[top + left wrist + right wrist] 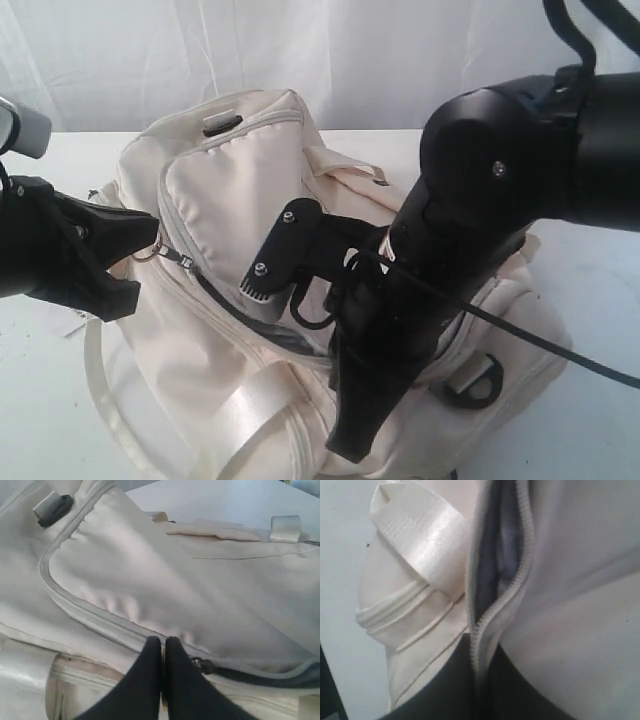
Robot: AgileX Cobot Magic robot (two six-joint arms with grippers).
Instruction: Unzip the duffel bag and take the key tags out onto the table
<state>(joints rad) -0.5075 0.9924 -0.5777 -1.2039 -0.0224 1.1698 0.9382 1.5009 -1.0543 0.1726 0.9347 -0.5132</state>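
Right end effector (476, 647), closest to the lens, is clamped shut on the zip edge of the duffel bag (240, 190), which sits on the bench (40, 400). Left end effector (162, 642) is pinched, apparently on the zip pull (202, 666). Zip part-open, grey lining (495, 570) showing; key tags unseen, still to extract.

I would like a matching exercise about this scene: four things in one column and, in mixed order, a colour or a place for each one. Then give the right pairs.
Column one
1. left tool
2. right tool
3. lining
4. webbing strap

Column two
A. glossy cream
B. shut, at the metal zipper ring
C. dark grey
D. closed on the duffel bag at its opened zipper edge

Pairs: 1-B, 2-D, 3-C, 4-A
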